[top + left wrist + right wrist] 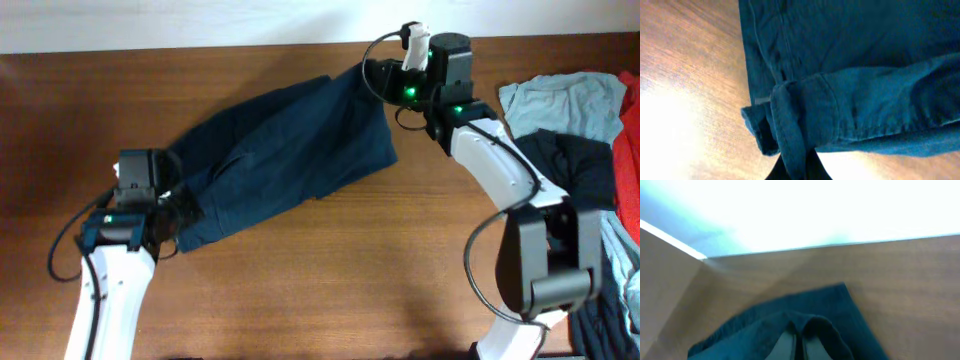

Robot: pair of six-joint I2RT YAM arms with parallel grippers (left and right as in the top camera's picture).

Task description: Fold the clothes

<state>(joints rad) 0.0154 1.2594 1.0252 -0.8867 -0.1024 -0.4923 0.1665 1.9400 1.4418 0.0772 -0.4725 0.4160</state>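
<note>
Stretching diagonally over the brown wooden counter (330,270), the dark navy-blue cloth shorts (290,140) are reaching from one arm to the other. Only the overhead view is showing their full span, along with the pale light-blue shirt (560,100) and black garment (575,165) piled at the right edge. The left claw (178,212) is pinching a rolled hem, its stitching showing only from the left wrist. The right claw (372,75) is clamping bunched cloth at the far corner.
</note>
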